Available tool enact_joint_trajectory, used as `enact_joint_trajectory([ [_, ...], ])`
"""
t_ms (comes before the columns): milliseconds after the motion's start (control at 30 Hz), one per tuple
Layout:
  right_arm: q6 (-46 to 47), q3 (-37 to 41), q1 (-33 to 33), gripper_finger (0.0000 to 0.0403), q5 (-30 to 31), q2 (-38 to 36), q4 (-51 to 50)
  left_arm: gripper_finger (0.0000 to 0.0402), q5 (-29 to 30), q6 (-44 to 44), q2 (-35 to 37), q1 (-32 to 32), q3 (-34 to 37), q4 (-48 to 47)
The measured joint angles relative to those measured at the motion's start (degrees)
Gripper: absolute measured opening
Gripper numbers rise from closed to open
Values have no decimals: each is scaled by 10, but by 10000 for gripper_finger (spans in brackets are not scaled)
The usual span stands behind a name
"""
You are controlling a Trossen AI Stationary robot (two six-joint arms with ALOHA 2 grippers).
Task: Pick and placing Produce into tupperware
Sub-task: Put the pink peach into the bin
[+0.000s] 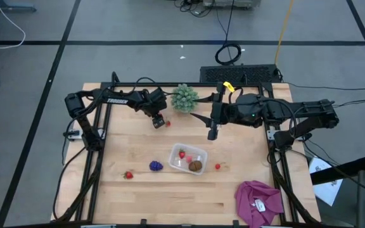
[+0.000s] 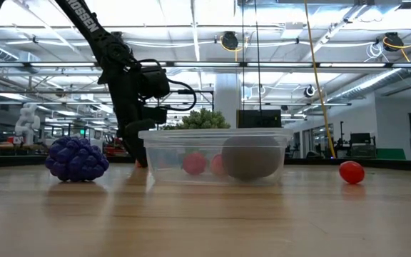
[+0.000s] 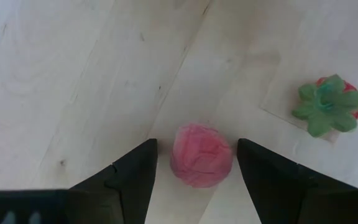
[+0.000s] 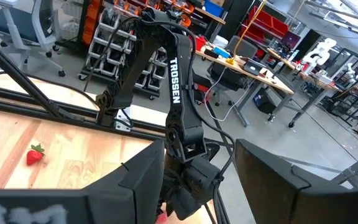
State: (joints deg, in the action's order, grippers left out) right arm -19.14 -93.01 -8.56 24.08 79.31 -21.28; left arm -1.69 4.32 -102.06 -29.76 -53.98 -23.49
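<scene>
Left hand: the left hand [image 1: 158, 121] is down at the bench [image 1: 138, 190] near the far edge, left of the middle; its fingers [image 3: 132, 180] stand partly open on either side of a round pink berry, with a gap showing on each side, so it has no hold on it.
Right hand: the right hand [image 1: 213, 132] hangs above the bench near the far edge, right of the middle; its fingers [image 4: 272, 180] are partly apart and hold nothing.
Container: the clear plastic container [image 1: 188, 159] sits near the middle of the bench, slightly toward the near edge.
In the container: a strawberry [image 1: 182, 154] and a brown kiwi [image 1: 196, 166].
Grapes: the purple grape cluster [image 1: 156, 166] lies on the bench just left of the container, not touching it.
Loose pieces: a strawberry farther left toward the near edge; a smooth red ball just right of the container.
Green ball: a spiky green ball [image 1: 184, 98] rests at the far edge between the two arms.
Cloth: a magenta cloth [image 1: 258, 201] lies at the near right corner.
</scene>
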Motion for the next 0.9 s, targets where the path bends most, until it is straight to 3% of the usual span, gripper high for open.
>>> enact_joint_trajectory([
  [900,4,0,0,189,0,0,0,229,35,-3,56,16,3,-13],
])
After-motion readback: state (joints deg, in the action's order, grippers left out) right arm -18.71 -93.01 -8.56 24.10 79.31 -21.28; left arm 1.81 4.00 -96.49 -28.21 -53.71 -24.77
